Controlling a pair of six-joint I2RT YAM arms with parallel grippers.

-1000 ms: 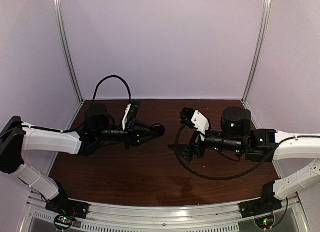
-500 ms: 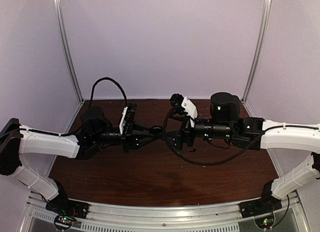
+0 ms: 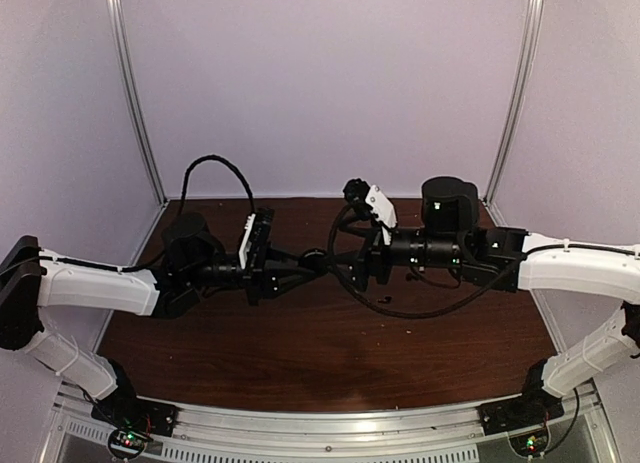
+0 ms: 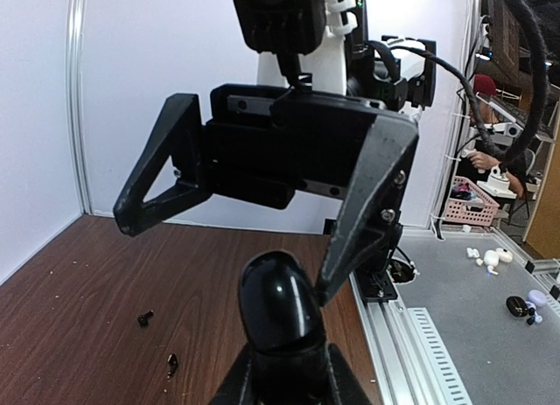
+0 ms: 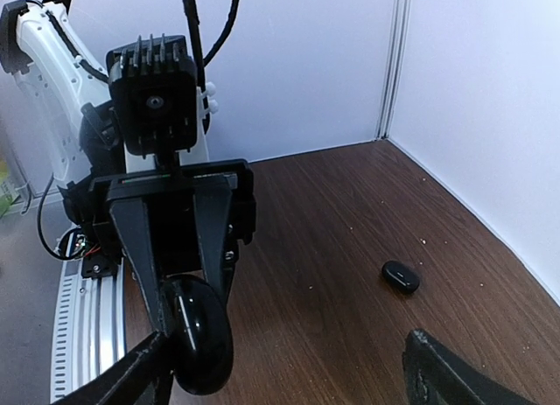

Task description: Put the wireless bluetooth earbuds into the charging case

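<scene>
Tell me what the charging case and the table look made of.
Charging case: looks like hard moulded plastic, glossy black. Sharp bright highlights sit on its smooth rounded shell. Table: dark reddish-brown wood grain with a dull sheen. Streaks run along the surface, but solid wood, veneer and printed laminate cannot be told apart.

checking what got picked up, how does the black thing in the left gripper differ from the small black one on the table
Size: the charging case looks clearly bigger than the earbud. Place: the case is clamped in the left gripper, off the table; the earbud lies loose on it. Pose: the case stands on end, the earbud lies flat. Both are black, smooth and rounded.
</scene>
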